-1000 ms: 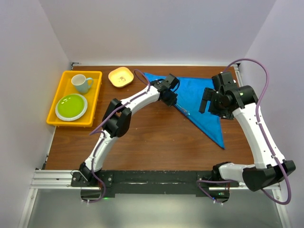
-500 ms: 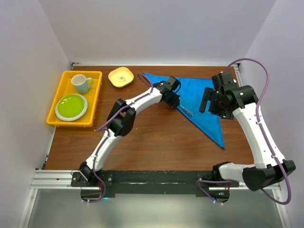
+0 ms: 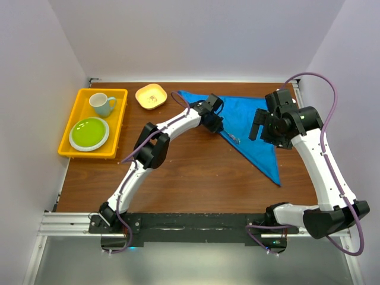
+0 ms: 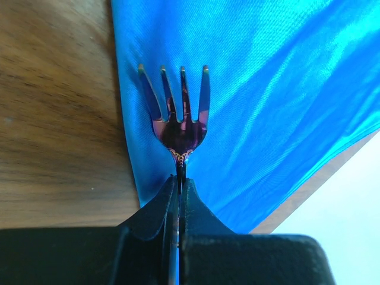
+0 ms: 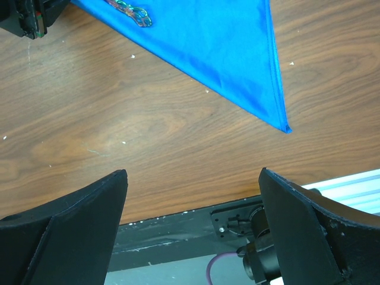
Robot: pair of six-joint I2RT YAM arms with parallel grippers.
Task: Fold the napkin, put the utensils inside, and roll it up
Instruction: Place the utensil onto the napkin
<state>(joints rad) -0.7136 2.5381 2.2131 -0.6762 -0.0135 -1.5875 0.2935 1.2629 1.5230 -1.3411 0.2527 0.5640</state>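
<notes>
1. The left gripper [image 4: 179, 185], jaws pinched tight on the slim handle of the fork [image 4: 180, 116], holds the iridescent purple-pink utensil tines-forward over the napkin [image 4: 273, 89], just inside the cloth's long edge.
2. The royal-blue napkin lies flat as a triangle on the far right part of the wooden table [image 3: 190, 172]. That shape suggests the fold is done and the cloth is ready to take its cutlery.
3. With the fork's head left clear of the fingers, the hold looks chosen so the piece can be laid down along that edge, where a roll could start. Whether the tines already rest on the fabric cannot be told for certain.
4. The right gripper [image 5: 193, 178] hangs wide open and empty above bare wood near the napkin's near corner, apparently parked clear of the placement and on hand for the rolling.
5. A yellow tray [image 3: 66, 144] carrying a cup [image 3: 102, 104] and a green plate [image 3: 89, 133], with a small yellow bowl [image 3: 151, 96] beside it, sits at the far left, well apart from the work.
</notes>
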